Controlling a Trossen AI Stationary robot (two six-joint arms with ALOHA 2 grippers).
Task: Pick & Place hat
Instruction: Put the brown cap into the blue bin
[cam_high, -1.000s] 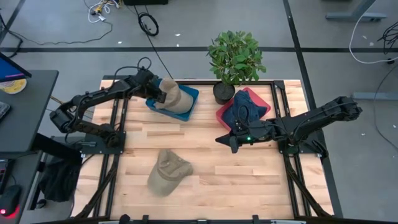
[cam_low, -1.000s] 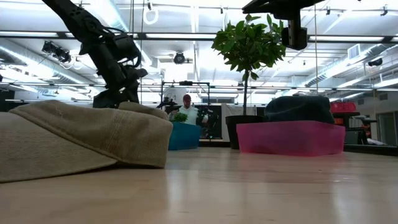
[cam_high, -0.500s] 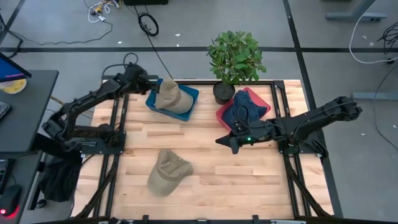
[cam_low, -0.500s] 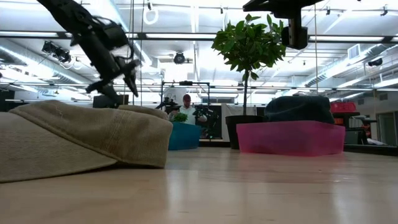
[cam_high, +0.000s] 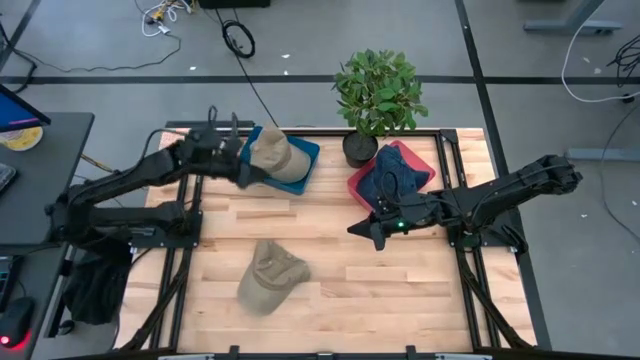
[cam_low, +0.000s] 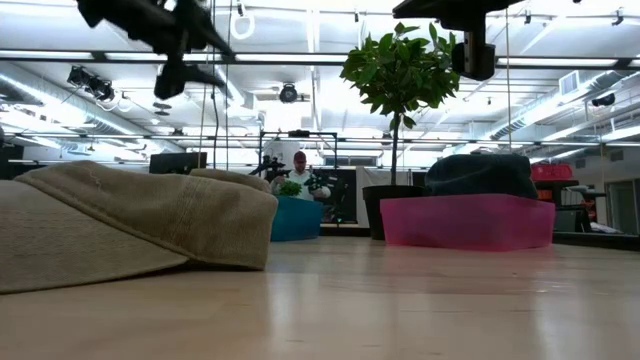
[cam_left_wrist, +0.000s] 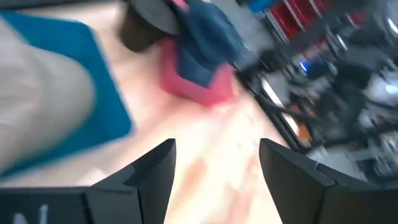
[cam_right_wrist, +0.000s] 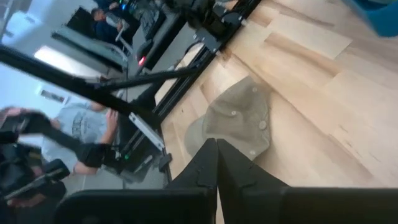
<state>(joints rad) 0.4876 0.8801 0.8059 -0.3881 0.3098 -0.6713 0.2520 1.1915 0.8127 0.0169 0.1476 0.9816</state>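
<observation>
One tan hat (cam_high: 270, 278) lies crown up on the wooden table near its near edge and fills the low view's foreground (cam_low: 120, 225). A second tan hat (cam_high: 275, 155) sits in the blue bin (cam_high: 305, 150) at the far left. A dark blue hat (cam_high: 390, 178) rests in the pink bin (cam_high: 415, 160). My left gripper (cam_high: 238, 168) hangs open and empty just left of the blue bin, raised above the table (cam_low: 180, 55); its wrist view (cam_left_wrist: 217, 149) shows both bins. My right gripper (cam_high: 366, 228) is shut, raised near the table's middle, facing the loose tan hat (cam_right_wrist: 239, 121).
A potted plant (cam_high: 375, 100) stands at the far edge between the two bins. Dark frame rails (cam_high: 185, 250) run along the table's left and right sides. Bare wood lies between the loose hat and the bins. People stand in the room beyond the table.
My left gripper has drawn back from the tan hat in the blue bin, risen, and swung toward the table's near edge. That hat stays in the bin. The right arm and the loose hat have kept still.
</observation>
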